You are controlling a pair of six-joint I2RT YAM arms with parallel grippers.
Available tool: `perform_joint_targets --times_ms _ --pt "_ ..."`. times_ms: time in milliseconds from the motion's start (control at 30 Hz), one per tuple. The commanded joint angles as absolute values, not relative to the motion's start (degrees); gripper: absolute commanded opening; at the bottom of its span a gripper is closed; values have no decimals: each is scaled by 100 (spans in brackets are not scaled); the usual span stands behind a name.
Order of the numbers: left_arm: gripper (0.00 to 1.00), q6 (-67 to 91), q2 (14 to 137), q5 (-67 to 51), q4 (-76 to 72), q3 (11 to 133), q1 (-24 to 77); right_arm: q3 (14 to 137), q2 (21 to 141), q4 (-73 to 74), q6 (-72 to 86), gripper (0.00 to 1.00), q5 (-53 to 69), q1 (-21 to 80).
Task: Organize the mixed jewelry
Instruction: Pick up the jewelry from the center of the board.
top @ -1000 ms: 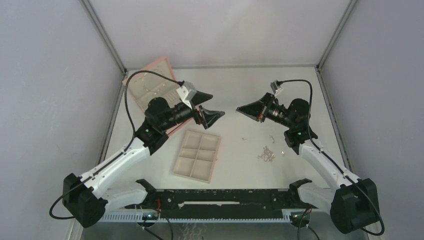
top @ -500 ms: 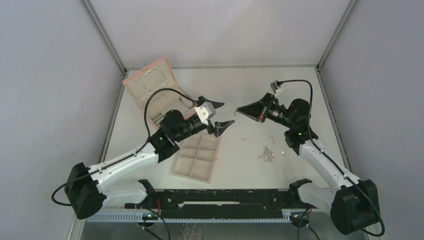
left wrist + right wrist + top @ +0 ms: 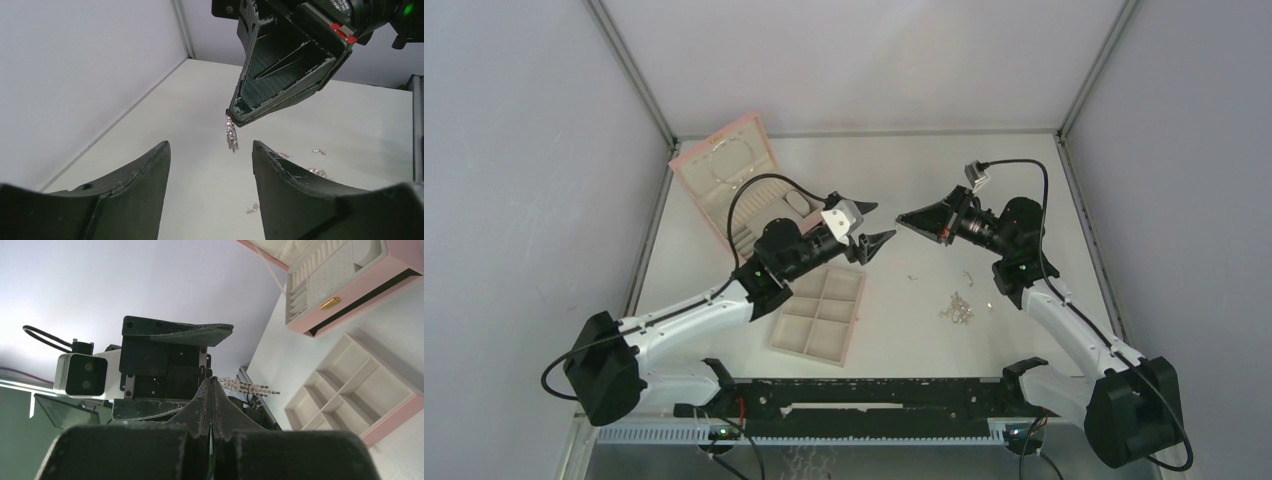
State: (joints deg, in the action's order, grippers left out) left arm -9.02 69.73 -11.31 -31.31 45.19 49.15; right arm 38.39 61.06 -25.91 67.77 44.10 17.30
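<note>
Right gripper fingertips pressed together, pinching a short silver beaded chain piece that hung free in the air. Left gripper jaws stood apart, empty, just beside it. Remaining small silver jewellery pieces lay scattered on the white table near the right arm. White lettering on that arm: cropped, unreadable.

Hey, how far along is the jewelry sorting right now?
Done: some jewellery in the pink box's open lid; the visible compartments of the beige six-compartment tray look empty. In hand: the right claw is shut on a short silver dangling chain piece, held up in front of the open left claw. Left: the silver cluster and scattered bits on the white table.
</note>
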Motion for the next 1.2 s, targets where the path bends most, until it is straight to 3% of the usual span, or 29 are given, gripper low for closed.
perform_joint_targets --times_ms 0,500,867,1167 --pt "65 -880 6982 -1299 -3489 4722 4957 3867 6100 -2822 6757 0 4456 1746" --pt "56 -1045 7052 -1462 -3434 4890 4957 3867 6161 -2922 6794 0 4474 1804" --pt "41 -1191 7137 -1688 -3185 5049 4957 3863 6152 -2920 6799 0 4465 1819" --pt "39 -1269 7162 -1957 -2924 5069 4957 3867 6176 -2926 6805 0 4474 1821"
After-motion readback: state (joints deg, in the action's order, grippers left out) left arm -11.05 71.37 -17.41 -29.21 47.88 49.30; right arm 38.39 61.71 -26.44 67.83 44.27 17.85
